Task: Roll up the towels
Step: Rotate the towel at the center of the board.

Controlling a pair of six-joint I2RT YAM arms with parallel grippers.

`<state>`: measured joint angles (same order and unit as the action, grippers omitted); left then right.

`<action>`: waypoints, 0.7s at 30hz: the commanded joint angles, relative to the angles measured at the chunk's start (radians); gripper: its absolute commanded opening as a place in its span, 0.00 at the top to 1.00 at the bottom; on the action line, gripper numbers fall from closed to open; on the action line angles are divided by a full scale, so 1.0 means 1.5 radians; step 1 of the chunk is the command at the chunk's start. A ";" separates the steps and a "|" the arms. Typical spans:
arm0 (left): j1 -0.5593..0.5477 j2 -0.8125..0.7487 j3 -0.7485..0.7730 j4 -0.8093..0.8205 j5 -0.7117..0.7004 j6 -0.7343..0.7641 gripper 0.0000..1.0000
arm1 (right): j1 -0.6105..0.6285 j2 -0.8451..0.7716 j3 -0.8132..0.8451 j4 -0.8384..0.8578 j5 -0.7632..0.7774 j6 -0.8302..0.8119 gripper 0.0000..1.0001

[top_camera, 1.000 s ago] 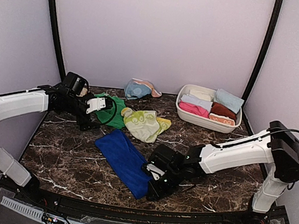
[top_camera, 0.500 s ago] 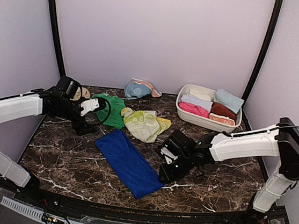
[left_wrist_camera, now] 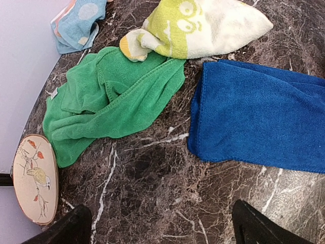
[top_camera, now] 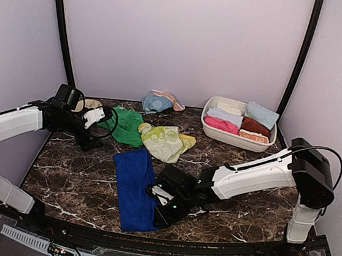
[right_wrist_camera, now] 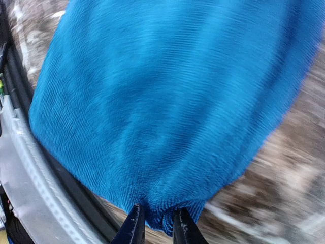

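From above, the right gripper (top_camera: 160, 202) is low over the marble table (top_camera: 243, 198) near its front edge, clamped on the side of the royal blue towel (top_camera: 130, 185) nearest that arm. The towel lies flat and unrolled in a long strip running from mid-table toward the front. The left gripper (top_camera: 98, 116) hovers at the far left with jaws spread wide and nothing in them, just beside the crumpled green towel (top_camera: 124, 128). Touching that towel's other side is the bunched yellow-green towel (top_camera: 164, 142). A light blue towel (top_camera: 157, 102) sits loosely folded by the back wall. At the far right, the white basin (top_camera: 236, 140) holds several rolled towels (top_camera: 222, 125), pink, white, rust and pale blue among them. The left wrist view shows 2 black fingers (left_wrist_camera: 75, 227) far apart at the bottom corners, with bare marble between them. Ahead lie the green towel, the royal blue towel just beside it, and a round bird-patterned disc (left_wrist_camera: 35, 178) at the left edge. The right wrist view is blurred, but 2 fingertips (right_wrist_camera: 133, 227) stand close together with a pinch of the blue towel's hem bunched between them. The rest of the cloth spreads away over the table beside the grey front rail (right_wrist_camera: 25, 168).
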<state>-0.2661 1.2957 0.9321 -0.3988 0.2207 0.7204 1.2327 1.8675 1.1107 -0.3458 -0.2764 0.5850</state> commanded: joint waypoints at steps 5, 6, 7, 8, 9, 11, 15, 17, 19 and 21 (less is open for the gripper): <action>0.004 0.030 0.021 -0.038 0.033 0.003 0.01 | 0.029 0.022 0.104 -0.100 0.000 -0.057 0.70; 0.004 0.037 0.028 -0.047 0.033 0.000 0.01 | 0.022 0.012 0.109 -0.139 0.013 -0.079 0.68; 0.004 0.041 0.033 -0.057 0.035 -0.001 0.01 | 0.013 -0.001 0.112 -0.186 0.024 -0.101 0.67; 0.005 0.043 0.037 -0.067 0.040 0.002 0.01 | -0.002 -0.019 0.113 -0.210 0.035 -0.119 0.66; 0.004 0.041 0.037 -0.071 0.045 0.004 0.01 | -0.019 -0.042 0.108 -0.219 0.036 -0.134 0.65; 0.004 0.031 0.029 -0.062 0.051 0.003 0.01 | -0.063 -0.078 0.104 -0.204 0.029 -0.148 0.64; 0.004 -0.002 0.018 -0.063 0.080 0.005 0.01 | -0.153 -0.026 0.167 -0.123 -0.047 -0.144 0.68; 0.003 -0.009 0.016 -0.083 0.118 0.014 0.01 | -0.176 0.040 0.224 -0.080 -0.100 -0.128 0.72; -0.003 -0.005 0.026 -0.128 0.164 0.031 0.01 | -0.185 0.114 0.293 -0.060 -0.132 -0.120 0.74; -0.033 -0.004 0.034 -0.175 0.187 0.051 0.01 | -0.194 0.183 0.358 -0.051 -0.146 -0.109 0.75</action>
<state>-0.2680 1.3102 0.9592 -0.5079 0.3702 0.7406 0.9463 1.9697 1.5227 -0.5030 -0.3832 0.4026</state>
